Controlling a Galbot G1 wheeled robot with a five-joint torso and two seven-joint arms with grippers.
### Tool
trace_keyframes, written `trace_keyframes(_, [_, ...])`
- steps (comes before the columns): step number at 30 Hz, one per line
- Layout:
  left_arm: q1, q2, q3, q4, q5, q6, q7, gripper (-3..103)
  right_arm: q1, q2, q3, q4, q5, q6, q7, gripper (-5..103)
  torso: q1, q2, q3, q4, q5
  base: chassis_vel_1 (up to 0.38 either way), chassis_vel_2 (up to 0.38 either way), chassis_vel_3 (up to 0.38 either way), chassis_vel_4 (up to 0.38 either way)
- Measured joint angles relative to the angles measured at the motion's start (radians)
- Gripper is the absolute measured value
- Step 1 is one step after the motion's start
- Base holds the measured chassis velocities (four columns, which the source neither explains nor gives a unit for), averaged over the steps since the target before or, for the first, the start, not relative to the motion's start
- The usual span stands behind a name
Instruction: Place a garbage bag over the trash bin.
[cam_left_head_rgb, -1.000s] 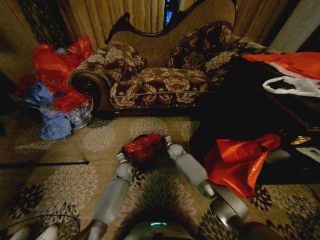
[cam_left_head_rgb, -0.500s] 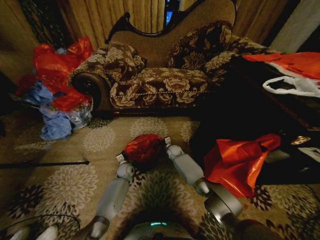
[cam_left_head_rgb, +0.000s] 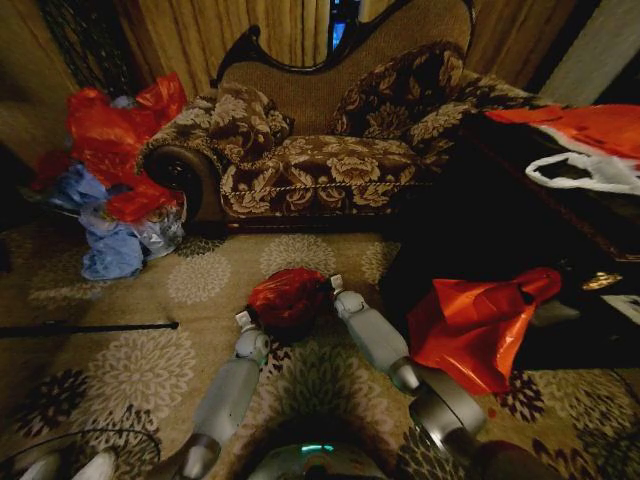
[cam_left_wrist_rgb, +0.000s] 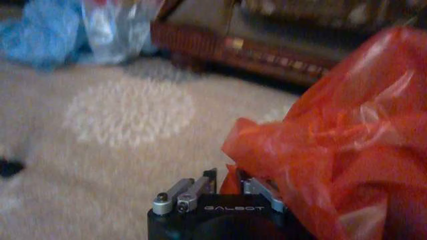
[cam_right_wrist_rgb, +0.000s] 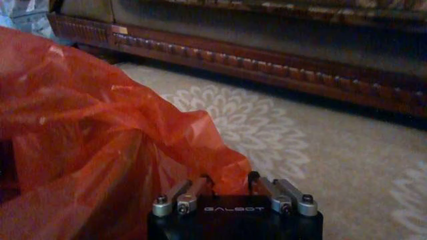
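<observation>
From the head view the red bag (cam_left_head_rgb: 288, 296) lies bunched over the bin (cam_left_head_rgb: 300, 322), whose dark side just shows beneath it, on the carpet (cam_left_head_rgb: 130, 370) in front of the sofa (cam_left_head_rgb: 320, 150). The left gripper (cam_left_head_rgb: 246, 322) is at the bag's left edge and the right gripper (cam_left_head_rgb: 336, 283) at its right edge.

The wrist views give what the head view cannot: the left gripper (cam_left_wrist_rgb: 227, 182) is opening its fingers (cam_left_wrist_rgb: 208, 176) to let go of the bag (cam_left_wrist_rgb: 333, 150), and the right gripper (cam_right_wrist_rgb: 230, 182) likewise is letting go of the plastic (cam_right_wrist_rgb: 87, 140).

Left of the sofa sits a heap of red and blue bags (cam_left_head_rgb: 110, 180). Right of the bin, beside the right arm, lies a larger orange bag (cam_left_head_rgb: 475, 320) against dark furniture (cam_left_head_rgb: 520, 240).
</observation>
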Motion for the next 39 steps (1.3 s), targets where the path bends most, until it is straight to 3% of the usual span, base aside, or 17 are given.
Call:
trace_keyframes(2, [0.059, 0.022, 0.002, -0.093, 0.03, 0.003, 0.0, 32, -0.024, -0.028, -0.015, 0.049, 0.01, 0.0, 0.022, 37, 0.0, 0.0, 0.0, 0.0, 0.0, 0.0, 0.0, 0.0, 0.0])
trace_keyframes(4, [0.083, 0.031, 0.002, -0.125, 0.045, 0.005, 0.0, 32, -0.032, -0.038, -0.018, 0.064, 0.012, -0.001, 0.028, 42, 0.0, 0.0, 0.0, 0.0, 0.0001, 0.0, 0.0, 0.0, 0.0])
trace_keyframes(5, [0.111, 0.041, 0.001, -0.155, 0.068, 0.005, 0.002, 37, -0.04, -0.047, -0.02, 0.082, 0.014, -0.001, 0.034, 42, 0.0, 0.0, 0.0, 0.0, 0.0003, 0.0, 0.0, 0.0, 0.0])
trace_keyframes(6, [0.151, 0.054, -0.003, -0.184, 0.119, -0.002, 0.008, 42, -0.052, -0.06, -0.025, 0.113, 0.022, -0.002, 0.048, 53, 0.0, 0.0, 0.0, -0.0001, -0.0002, 0.0, 0.0, 0.0, 0.0])
trace_keyframes(7, [0.151, 0.054, -0.003, -0.184, 0.119, -0.002, 0.008, 42, -0.052, -0.06, -0.025, 0.113, 0.022, -0.002, 0.048, 53, 0.0, 0.0, 0.0, -0.0001, -0.0002, 0.0, 0.0, 0.0, 0.0])
trace_keyframes(9, [0.207, 0.075, -0.01, -0.208, 0.209, -0.031, 0.027, 54, -0.065, -0.072, -0.036, 0.157, 0.041, -0.005, 0.066, 65, 0.0, 0.0, 0.0, 0.0002, 0.0, 0.0, 0.0, 0.0, 0.0])
trace_keyframes(11, [0.217, 0.078, -0.013, -0.21, 0.226, -0.039, 0.033, 59, -0.067, -0.073, -0.038, 0.164, 0.043, -0.005, 0.069, 65, 0.0, 0.0, 0.0, 0.0002, -0.0001, 0.0, 0.0, 0.0, 0.0])
trace_keyframes(14, [0.253, 0.093, -0.03, -0.205, 0.322, -0.111, 0.066, 76, -0.076, -0.069, -0.04, 0.178, 0.047, -0.001, 0.085, 81, 0.0, 0.0, 0.0, 0.0001, -0.0002, 0.0, 0.0, 0.0, 0.0])
trace_keyframes(15, [0.253, 0.093, -0.03, -0.205, 0.322, -0.111, 0.066, 76, -0.076, -0.069, -0.04, 0.178, 0.047, -0.001, 0.085, 81, 0.0, 0.0, 0.0, 0.0001, -0.0002, 0.0, 0.0, 0.0, 0.0])
trace_keyframes(17, [0.271, 0.097, -0.049, -0.203, 0.389, -0.171, 0.088, 86, -0.084, -0.071, -0.038, 0.194, 0.046, 0.002, 0.095, 91, 0.0, 0.0, 0.0, -0.0001, -0.0001, 0.0, 0.0, 0.0, 0.0])
trace_keyframes(19, [0.275, 0.098, -0.054, -0.204, 0.402, -0.184, 0.095, 86, -0.086, -0.073, -0.038, 0.201, 0.047, 0.002, 0.098, 91, 0.0, 0.0, 0.0, 0.0, -0.0001, 0.0, 0.0, 0.0, 0.0])
trace_keyframes(20, [0.288, 0.102, -0.063, -0.211, 0.426, -0.211, 0.109, 92, -0.093, -0.083, -0.04, 0.22, 0.051, 0.002, 0.105, 99, 0.0, 0.0, 0.0, 0.0002, -0.0002, 0.0, 0.0, 0.0, 0.0])
trace_keyframes(21, [0.301, 0.107, -0.069, -0.221, 0.442, -0.231, 0.121, 97, -0.099, -0.092, -0.044, 0.236, 0.056, 0.001, 0.11, 99, 0.0, 0.0, 0.0, 0.0, -0.0001, 0.0, 0.0, 0.0, 0.0])
trace_keyframes(25, [0.341, 0.121, -0.099, -0.25, 0.508, -0.286, 0.161, 100, -0.116, -0.113, -0.049, 0.269, 0.066, -0.001, 0.122, 100, 0.0, 0.0, 0.0, -0.0002, -0.0001, 0.0, 0.0, 0.0, 0.0])
trace_keyframes(34, [0.381, 0.13, -0.165, -0.258, 0.633, -0.374, 0.193, 100, -0.123, -0.105, -0.05, 0.284, 0.074, 0.0, 0.142, 100, 0.0, 0.0, 0.0, 0.0, -0.0001, 0.0, 0.0, 0.0, 0.0])
trace_keyframes(39, [0.419, 0.137, -0.229, -0.296, 0.757, -0.455, 0.249, 100, -0.134, -0.107, -0.061, 0.295, 0.078, 0.001, 0.144, 100, 0.0, 0.0, 0.0, 0.0001, -0.0001, 0.0, 0.0, 0.0, 0.0])
